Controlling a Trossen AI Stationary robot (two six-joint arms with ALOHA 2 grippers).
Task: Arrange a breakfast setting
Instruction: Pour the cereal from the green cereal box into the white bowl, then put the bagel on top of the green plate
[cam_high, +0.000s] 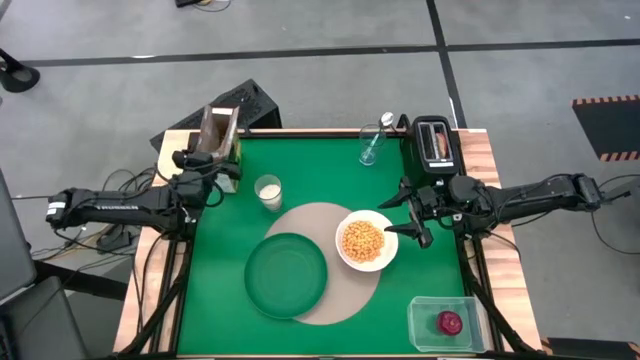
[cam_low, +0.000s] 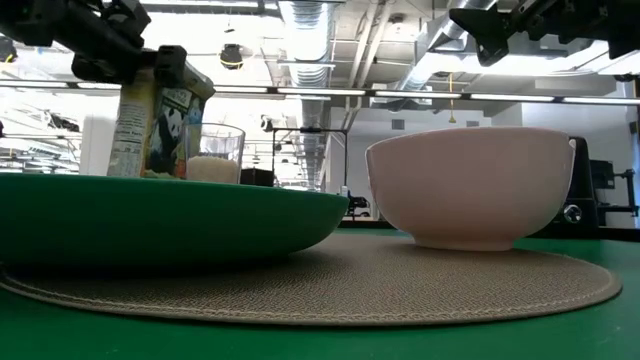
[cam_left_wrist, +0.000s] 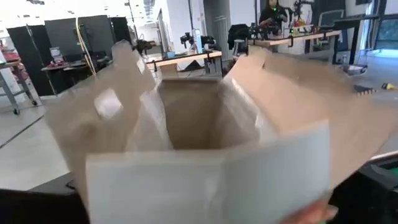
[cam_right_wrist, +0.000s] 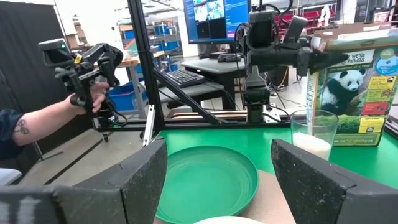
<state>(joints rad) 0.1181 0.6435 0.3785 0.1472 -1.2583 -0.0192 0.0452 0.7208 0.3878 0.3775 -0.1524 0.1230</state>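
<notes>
I am looking down on a green felt-like surface (cam_high: 420, 270) where a round beige placemat (cam_high: 330, 300), leather-like and pebbled, is lying near the middle. A smooth dark green plate (cam_high: 286, 274) is sitting on its left part, empty, and a glossy white bowl (cam_high: 366, 241) is resting on its right edge, holding golden cereal pieces. Just beyond the mat a clear milk glass (cam_high: 268, 191) is standing partly filled with white. The cardboard cereal box (cam_high: 219, 135), printed with a panda, is standing upright at the far left corner with its top flaps open; my left hand (cam_high: 205, 163) is right at it, fingers spread, though I cannot tell whether they are touching it. My right hand (cam_high: 418, 213) is hovering beside the bowl, released and empty. A red apple (cam_high: 450, 322) is lying in a clear plastic tub (cam_high: 422, 312) at the near right corner.
</notes>
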